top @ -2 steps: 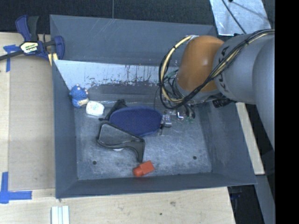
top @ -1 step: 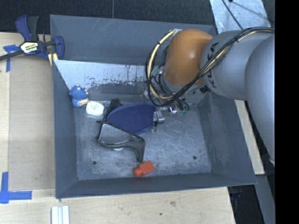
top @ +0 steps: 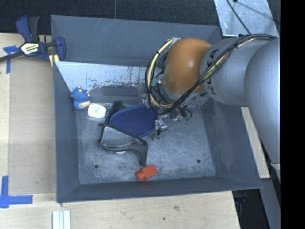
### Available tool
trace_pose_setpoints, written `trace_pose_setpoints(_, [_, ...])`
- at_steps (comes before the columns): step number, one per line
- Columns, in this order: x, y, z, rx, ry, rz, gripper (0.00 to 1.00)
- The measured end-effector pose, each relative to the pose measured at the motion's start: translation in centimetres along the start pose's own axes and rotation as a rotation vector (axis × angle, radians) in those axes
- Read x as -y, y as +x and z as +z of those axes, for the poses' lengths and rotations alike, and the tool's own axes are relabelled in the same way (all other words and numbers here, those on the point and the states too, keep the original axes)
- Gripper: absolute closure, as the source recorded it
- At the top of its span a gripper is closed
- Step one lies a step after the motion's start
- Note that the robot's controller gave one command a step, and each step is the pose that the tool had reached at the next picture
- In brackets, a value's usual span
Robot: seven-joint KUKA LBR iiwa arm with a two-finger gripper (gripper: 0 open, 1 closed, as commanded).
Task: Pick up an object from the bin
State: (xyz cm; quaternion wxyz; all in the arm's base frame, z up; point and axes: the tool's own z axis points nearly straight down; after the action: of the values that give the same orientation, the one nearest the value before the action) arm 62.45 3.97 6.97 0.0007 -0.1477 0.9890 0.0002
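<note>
Where pincer (top: pixel 159 127) sits, dk-blue flat pad (top: pixel 132 119), blk-rimmed.

blue figure (top: pixel 80 97) | white puck (top: pixel 96 110) (just beside it) | orange block (top: pixel 146 172), front

Light is dim and even over the grey bin (top: pixel 65 142), brightest on its far inner wall, with a soft sheen on the orange cover (top: pixel 188 61) above the bin's far-right part and shadow beneath it.

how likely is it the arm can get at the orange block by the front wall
Likely yes: the orange block lies against the end of the black tool's handle, nothing over it, though the wall beside it leaves little room.
</note>
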Motion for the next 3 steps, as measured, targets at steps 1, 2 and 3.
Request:
trace_pose_setpoints(1, [0.0, -0.1, -0.1, 0.002, 0.0, -0.001, 0.0])
trace_pose_setpoints(2, [0.0, -0.1, -0.1, 0.003, 0.001, -0.001, 1.0])
trace_pose_setpoints(3, [0.0, -0.2, -1.1, 0.004, 0.001, -0.003, 1.0])
